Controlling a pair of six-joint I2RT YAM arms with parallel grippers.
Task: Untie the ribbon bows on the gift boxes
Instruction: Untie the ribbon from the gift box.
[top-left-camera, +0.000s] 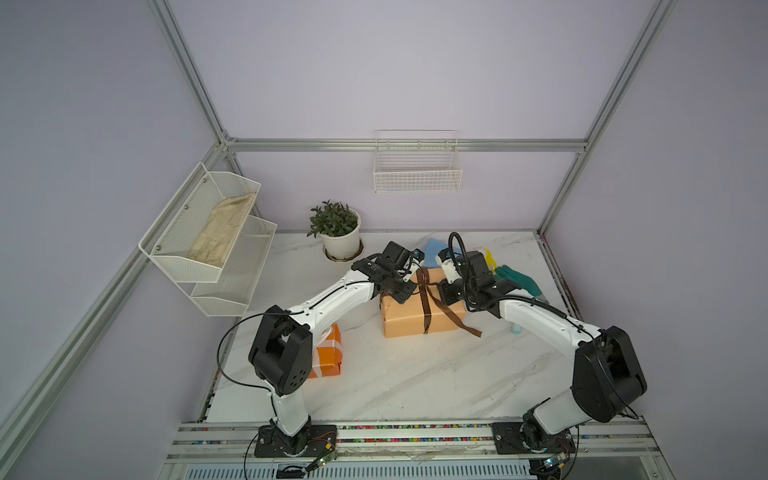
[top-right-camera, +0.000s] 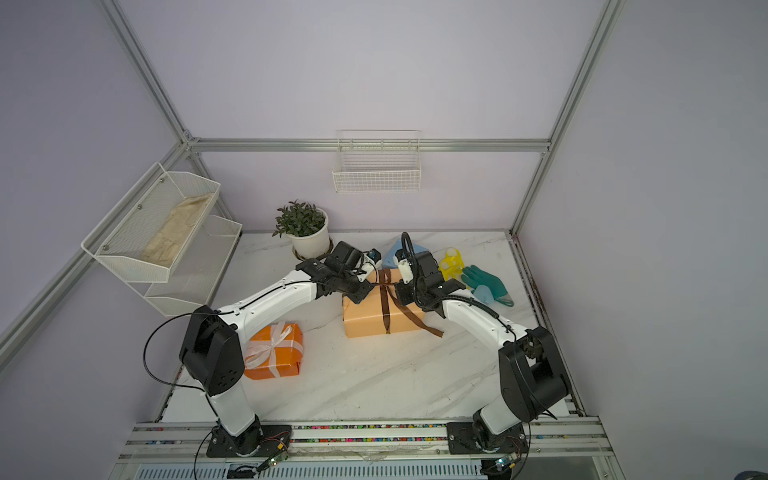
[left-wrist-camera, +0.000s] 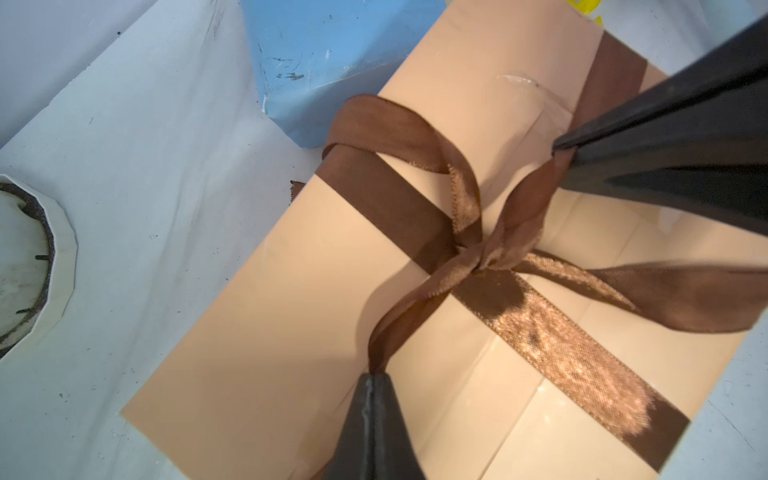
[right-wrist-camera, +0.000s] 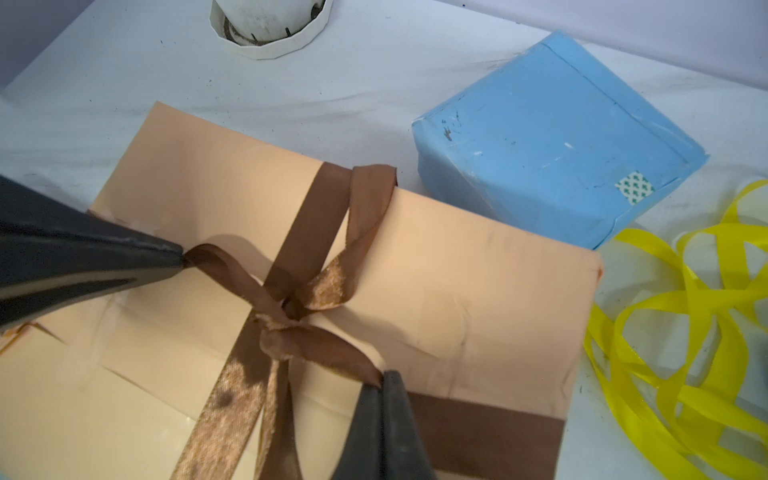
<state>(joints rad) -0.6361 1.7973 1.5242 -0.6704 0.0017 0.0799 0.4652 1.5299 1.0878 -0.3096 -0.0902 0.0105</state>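
Item: dark brown ribbon (left-wrist-camera: 478, 257), knotted on top of the large peach box (left-wrist-camera: 270, 324), near the middle of the bench (top-left-camera: 415, 374), with the light blue box (right-wrist-camera: 540, 145) just beside it.

Risks, as we judge them: both gripped strands curve slackly to the knot. If we hold loops rather than tails, pulling apart would cinch the knot instead of freeing it. The box may lift or slide with the pull, and a thin strand may slip from the pinch.

Tools: the left tool (left-wrist-camera: 372, 376) is closed tight, pinching one strand of the bow. The right tool (right-wrist-camera: 381, 376) is closed tight on the opposite strand.
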